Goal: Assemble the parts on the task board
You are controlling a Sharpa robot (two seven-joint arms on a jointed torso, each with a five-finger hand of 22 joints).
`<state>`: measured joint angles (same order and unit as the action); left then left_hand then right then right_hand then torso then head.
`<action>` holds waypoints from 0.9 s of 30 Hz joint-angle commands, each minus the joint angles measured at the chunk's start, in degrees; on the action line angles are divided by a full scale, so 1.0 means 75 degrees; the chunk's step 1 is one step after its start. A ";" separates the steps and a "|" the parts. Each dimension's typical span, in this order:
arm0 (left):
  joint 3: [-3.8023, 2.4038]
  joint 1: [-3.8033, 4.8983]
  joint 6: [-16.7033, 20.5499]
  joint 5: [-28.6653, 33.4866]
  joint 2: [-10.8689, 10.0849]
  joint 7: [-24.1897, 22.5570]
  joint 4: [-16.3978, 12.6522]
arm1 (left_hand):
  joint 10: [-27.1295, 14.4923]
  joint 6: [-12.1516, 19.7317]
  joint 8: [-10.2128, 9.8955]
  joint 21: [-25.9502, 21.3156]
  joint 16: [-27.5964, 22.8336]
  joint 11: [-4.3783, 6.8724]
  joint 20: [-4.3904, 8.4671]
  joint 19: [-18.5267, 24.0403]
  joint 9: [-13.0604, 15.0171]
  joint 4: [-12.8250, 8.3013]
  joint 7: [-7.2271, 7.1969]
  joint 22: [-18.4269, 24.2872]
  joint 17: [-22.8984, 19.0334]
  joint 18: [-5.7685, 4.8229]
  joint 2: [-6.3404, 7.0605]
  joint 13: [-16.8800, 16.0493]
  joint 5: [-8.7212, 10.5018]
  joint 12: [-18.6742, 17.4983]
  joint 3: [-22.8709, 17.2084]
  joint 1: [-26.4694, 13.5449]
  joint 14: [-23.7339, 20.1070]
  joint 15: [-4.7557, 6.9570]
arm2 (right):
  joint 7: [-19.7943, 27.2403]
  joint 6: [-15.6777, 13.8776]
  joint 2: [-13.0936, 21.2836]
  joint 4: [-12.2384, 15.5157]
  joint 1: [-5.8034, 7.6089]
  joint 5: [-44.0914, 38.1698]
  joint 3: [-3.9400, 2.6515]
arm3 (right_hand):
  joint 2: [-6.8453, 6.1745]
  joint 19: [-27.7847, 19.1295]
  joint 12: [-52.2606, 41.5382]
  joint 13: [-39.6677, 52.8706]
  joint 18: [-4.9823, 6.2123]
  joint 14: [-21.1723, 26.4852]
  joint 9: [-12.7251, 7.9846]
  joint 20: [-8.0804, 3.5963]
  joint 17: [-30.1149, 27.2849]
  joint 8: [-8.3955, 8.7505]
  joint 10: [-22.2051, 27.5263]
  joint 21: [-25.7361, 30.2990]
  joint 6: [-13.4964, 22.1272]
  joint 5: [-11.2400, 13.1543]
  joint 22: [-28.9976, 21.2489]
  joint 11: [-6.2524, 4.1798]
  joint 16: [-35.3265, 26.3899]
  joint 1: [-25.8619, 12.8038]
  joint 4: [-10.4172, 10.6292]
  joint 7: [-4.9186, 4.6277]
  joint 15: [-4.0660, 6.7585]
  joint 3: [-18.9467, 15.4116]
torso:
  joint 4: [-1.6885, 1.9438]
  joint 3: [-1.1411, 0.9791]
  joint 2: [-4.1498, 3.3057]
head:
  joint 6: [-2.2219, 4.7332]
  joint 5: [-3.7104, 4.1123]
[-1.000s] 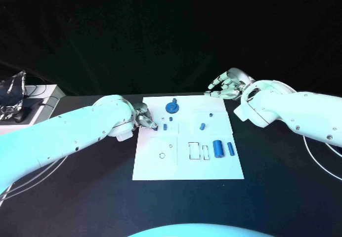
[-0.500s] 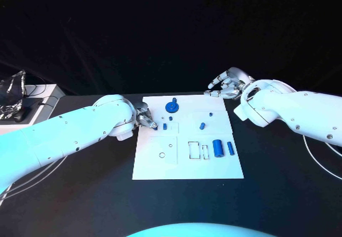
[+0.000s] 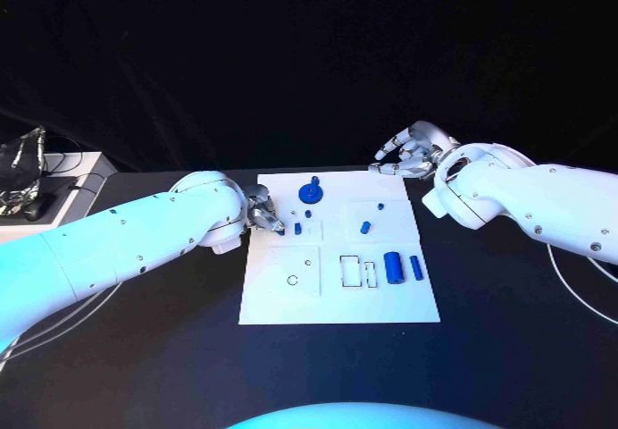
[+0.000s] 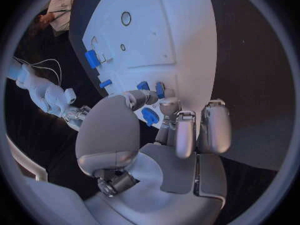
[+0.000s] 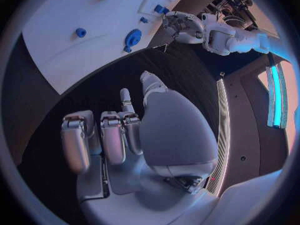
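Your left robot hand (image 3: 265, 214), fingers curled at the board's (image 3: 338, 304) left edge beside a small blue part (image 3: 297, 229) (any pinch is hidden), could nudge it askew; right robot hand (image 3: 410, 152) hovers curled, empty.

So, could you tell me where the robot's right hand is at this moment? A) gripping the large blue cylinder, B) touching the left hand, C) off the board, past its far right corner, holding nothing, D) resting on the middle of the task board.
C: the right hand sits over the black table beyond the far right corner of the task board, its fingers curled on nothing, while the large blue cylinder lies untouched on the board.
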<state>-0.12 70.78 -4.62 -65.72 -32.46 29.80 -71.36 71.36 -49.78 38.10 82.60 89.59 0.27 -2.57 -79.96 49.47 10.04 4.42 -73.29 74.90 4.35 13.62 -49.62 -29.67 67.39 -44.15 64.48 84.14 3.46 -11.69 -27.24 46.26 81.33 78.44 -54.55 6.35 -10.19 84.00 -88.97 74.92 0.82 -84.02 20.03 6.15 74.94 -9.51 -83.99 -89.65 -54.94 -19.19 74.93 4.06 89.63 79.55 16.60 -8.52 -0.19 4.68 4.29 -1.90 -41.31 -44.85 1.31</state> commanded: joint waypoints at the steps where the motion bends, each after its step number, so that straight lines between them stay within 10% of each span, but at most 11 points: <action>1: 0.0065 -0.0067 -0.0242 -0.0073 0.0042 0.0025 -0.0003 | 0.0047 -0.0116 0.0033 0.0041 0.0050 0.0023 0.0012 -0.0065 -0.0003 -0.1490 -0.0043 -0.0010 0.2005 -0.0073 -0.0057 -0.0007 -0.0018 -0.0005 -0.1459 0.0009 0.0779 0.0056 | 0.0070 0.0025 0.0006 0.0020 -0.0003 -0.0067 -0.0002 | 0.0012 0.0784 0.0027 0.1862 -0.0101 -0.0794 0.0008 -0.0056 0.1997 -0.0047 -0.0652 -0.0013 0.0035 0.0021 0.1989 -0.0022 0.0046 -0.0072 0.0002 -0.0007 0.0053 0.0060 | 0.0004 -0.0001 0.0002 | -0.0008 -0.0001; 14: 0.0089 -0.0069 -0.0215 -0.0348 0.0024 0.0045 -0.0029 | 0.0052 -0.0119 0.0030 0.0042 0.0050 0.0023 0.0014 -0.0067 -0.0003 -0.1493 -0.0043 -0.0013 0.2004 -0.0074 -0.0052 -0.0004 -0.0018 -0.0009 -0.1447 0.0004 0.0779 0.0057 | 0.0065 0.0041 0.0018 0.0034 -0.0003 -0.0077 -0.0002 | 0.0012 0.0784 0.0027 0.1862 -0.0101 -0.0794 0.0008 -0.0056 0.1997 -0.0047 -0.0652 -0.0013 0.0035 0.0021 0.1989 -0.0022 0.0046 -0.0072 0.0002 -0.0007 0.0053 0.0060 | 0.0013 -0.0001 0.0008 | -0.0014 0.0002; 27: 0.0053 -0.0187 0.0808 0.0019 -0.0210 -0.0067 -0.0410 | 0.0108 -0.0169 0.0035 0.0082 0.0037 0.0042 0.0025 -0.0122 0.0001 -0.1535 -0.0063 -0.0098 0.1976 -0.0093 -0.0029 -0.0045 -0.0110 0.0010 -0.1447 0.0011 0.0770 0.0072 | 0.0070 0.0028 0.0019 -0.0001 -0.0003 -0.0077 -0.0002 | 0.0011 0.0777 0.0032 0.1858 -0.0097 -0.0793 0.0022 -0.0056 0.1992 -0.0053 -0.0648 0.0002 0.0042 0.0017 0.1979 -0.0021 0.0044 -0.0086 0.0003 -0.0007 0.0053 0.0067 | 0.0005 0.0006 0.0001 | -0.0010 0.0002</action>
<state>0.09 69.91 -1.04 -67.28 -33.93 29.61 -73.89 71.80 -50.23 38.16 83.04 89.81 0.51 -2.37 -80.58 49.40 9.84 4.39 -74.02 74.90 4.36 13.30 -49.96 -30.17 67.38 -43.95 64.18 83.93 3.66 -11.70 -27.23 46.39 81.36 78.44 -54.58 6.35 -10.19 84.00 -88.97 74.91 0.82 -84.03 20.15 6.15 74.92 -9.51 -83.99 -89.65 -54.95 -19.19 74.91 4.06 89.63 79.55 16.76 -8.51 -0.19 4.84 4.32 -1.86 -41.30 -44.87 1.26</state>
